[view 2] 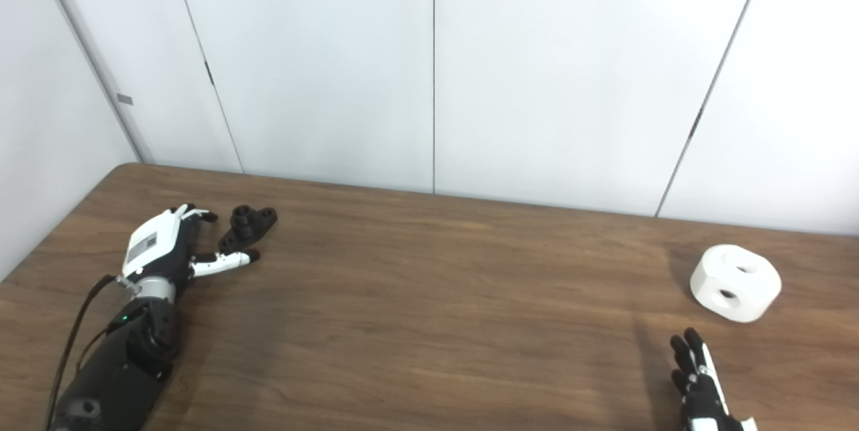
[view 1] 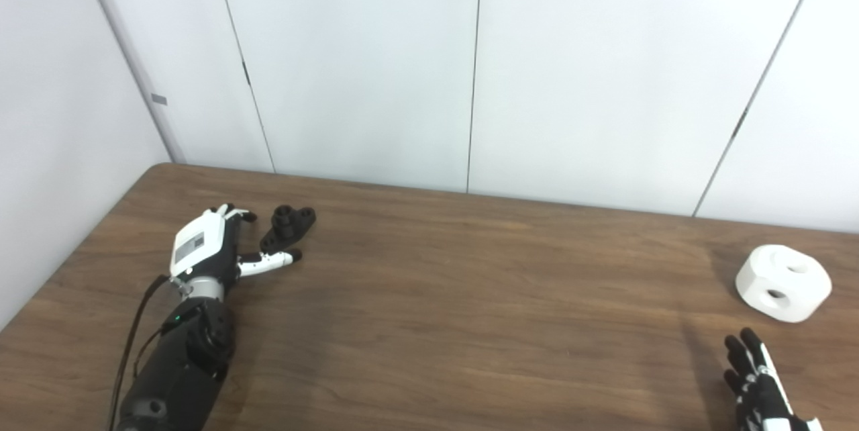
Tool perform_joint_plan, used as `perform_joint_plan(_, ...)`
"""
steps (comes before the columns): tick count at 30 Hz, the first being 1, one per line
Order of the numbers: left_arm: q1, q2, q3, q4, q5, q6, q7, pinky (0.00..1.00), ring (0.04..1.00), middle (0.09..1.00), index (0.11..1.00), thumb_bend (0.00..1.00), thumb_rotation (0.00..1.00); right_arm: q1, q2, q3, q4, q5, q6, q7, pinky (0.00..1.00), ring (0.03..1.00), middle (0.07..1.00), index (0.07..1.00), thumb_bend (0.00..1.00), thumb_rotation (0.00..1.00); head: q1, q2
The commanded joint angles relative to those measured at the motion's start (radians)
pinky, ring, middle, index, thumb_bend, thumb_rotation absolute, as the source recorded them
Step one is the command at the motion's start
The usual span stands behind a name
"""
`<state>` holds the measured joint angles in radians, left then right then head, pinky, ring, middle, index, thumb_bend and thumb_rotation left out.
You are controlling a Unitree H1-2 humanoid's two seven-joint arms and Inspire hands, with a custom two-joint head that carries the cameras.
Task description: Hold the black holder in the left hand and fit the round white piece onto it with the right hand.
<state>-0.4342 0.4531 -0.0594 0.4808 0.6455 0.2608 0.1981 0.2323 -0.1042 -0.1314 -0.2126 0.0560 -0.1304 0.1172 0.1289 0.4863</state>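
The small black plastic holder (view 1: 288, 226), a flat elongated base with a short round post rising from it and holes at its ends, lies on the far left part of the brown wood-grain table (view 1: 429, 297), not lifted. The left hand (view 1: 213, 243), white-backed with black fingers, rests just beside it on the near-left side: its fingers reach toward the holder's near end and the white-and-black thumb (view 1: 272, 260) stretches out below the holder, so the piece sits in the gap between thumb and fingers. Whether any fingertip actually touches it cannot be told, but the hand is spread and grasps nothing. The left forearm (view 1: 178, 364), black with a cable running along it, comes up from the bottom left corner. Well apart, on the far right of the table, lies the round white piece (view 1: 784, 282), a chunky faceted block with two dark round holes on the faces turned toward the cameras; it sits flat on the wood with nothing touching it. The right hand (view 2: 701, 384) shows only partly at the bottom right edge, near the white piece but clearly short of it, its black fingers pointing up toward it, apart and empty. Behind the table stands a plain white panelled wall (view 1: 362, 68) with vertical seams.
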Motion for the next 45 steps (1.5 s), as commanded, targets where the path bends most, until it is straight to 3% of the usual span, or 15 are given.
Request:
perform_joint_plan(1, -0.051, 0.030, -0.007, -0.016, 0.008, -0.008, 0.024, 1.00, 1.000, 0.959, 0.787, 0.91, 0.46, 0.130, 0.041, 0.027, 0.026, 0.003, -0.010, -0.012, 1.00, 1.000, 0.972, 1.000, 0.63, 1.00, 0.001, 0.001)
perform_joint_plan(26, -0.054, 0.044, -0.061, -0.014, 0.036, 0.027, 0.031, 1.00, 1.000, 0.940, 0.710, 0.89, 0.40, 0.133, 0.038, 0.026, 0.020, -0.007, -0.006, -0.016, 1.00, 1.000, 0.965, 1.000, 0.65, 1.00, 0.003, 0.010)
perform_joint_plan(37, -0.056, 0.055, -0.057, -0.010, -0.002, 0.009, 0.007, 1.00, 0.973, 0.858, 0.581, 0.81, 0.18, 0.135, 0.043, 0.030, 0.016, -0.010, -0.002, -0.018, 1.00, 1.000, 0.969, 1.000, 0.63, 1.00, -0.005, 0.012)
perform_joint_plan(39, -0.055, 0.054, -0.049, -0.010, -0.021, -0.010, 0.000, 1.00, 0.969, 0.843, 0.509, 0.58, 0.09, 0.135, 0.041, 0.030, 0.017, -0.015, -0.002, -0.019, 1.00, 1.000, 0.970, 1.000, 0.64, 1.00, -0.005, 0.012)
perform_joint_plan(45, -0.052, 0.053, -0.038, -0.012, -0.059, -0.060, 0.002, 1.00, 0.931, 0.793, 0.485, 0.52, 0.05, 0.138, 0.039, 0.031, 0.007, -0.019, 0.009, -0.018, 1.00, 1.000, 0.969, 1.000, 0.64, 1.00, -0.006, 0.013)
